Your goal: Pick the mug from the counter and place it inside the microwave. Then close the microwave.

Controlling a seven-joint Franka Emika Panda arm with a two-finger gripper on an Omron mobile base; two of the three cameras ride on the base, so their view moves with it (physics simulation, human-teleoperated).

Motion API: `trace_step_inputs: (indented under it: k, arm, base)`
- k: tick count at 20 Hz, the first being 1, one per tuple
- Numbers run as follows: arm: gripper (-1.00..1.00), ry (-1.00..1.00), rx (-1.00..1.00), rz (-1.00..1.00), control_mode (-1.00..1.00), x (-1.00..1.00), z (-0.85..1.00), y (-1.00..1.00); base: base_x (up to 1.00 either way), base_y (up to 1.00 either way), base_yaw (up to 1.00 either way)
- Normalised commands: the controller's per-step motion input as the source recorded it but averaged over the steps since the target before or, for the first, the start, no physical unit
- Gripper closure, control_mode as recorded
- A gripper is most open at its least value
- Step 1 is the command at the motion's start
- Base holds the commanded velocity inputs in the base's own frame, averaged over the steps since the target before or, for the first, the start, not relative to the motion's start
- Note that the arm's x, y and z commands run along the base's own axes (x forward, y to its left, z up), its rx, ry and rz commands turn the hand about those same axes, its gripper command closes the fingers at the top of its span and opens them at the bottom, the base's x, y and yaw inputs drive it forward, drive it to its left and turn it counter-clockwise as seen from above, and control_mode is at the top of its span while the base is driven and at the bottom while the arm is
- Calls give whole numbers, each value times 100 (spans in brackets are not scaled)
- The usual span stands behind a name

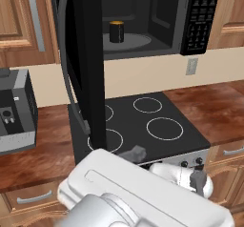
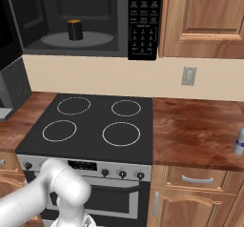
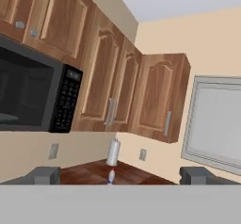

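The mug (image 1: 116, 31) is seen on the microwave (image 1: 200, 16) turntable, door (image 1: 81, 64) swung open; gripper (image 3: 120, 176) jaws are spread, empty, coffee machine beside the stove (image 2: 95, 121)

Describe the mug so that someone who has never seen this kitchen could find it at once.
Look above the black stovetop to the microwave, whose door hangs open. Inside, on the round pale turntable, stands the mug: a small black cylinder with a yellowish top. It is the one thing inside the oven, unlike the white bottle down on the counter.
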Motion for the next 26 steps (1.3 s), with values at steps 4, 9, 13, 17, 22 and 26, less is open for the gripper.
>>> trace_step_inputs:
  k: [4, 9, 13, 17, 22, 26]
  arm:
    - [-100, 0, -5, -8, -100, 18, -2, 29]
    - [-100, 0, -4, -7, -100, 21, 0, 29]
    - [-100, 0, -4, -7, -100, 35, 0, 13]
    - [-100, 0, -3, -7, -100, 46, -7, 0]
    - [-100, -2, -1, -5, -100, 42, -10, 3]
    - [-100, -4, 0, -4, -100, 16, -4, 21]
  base:
    - [0, 0, 0]
    - [0, 0, 0]
    - [0, 0, 0]
    - [0, 0, 0]
    - [0, 0, 0]
    - [0, 0, 0]
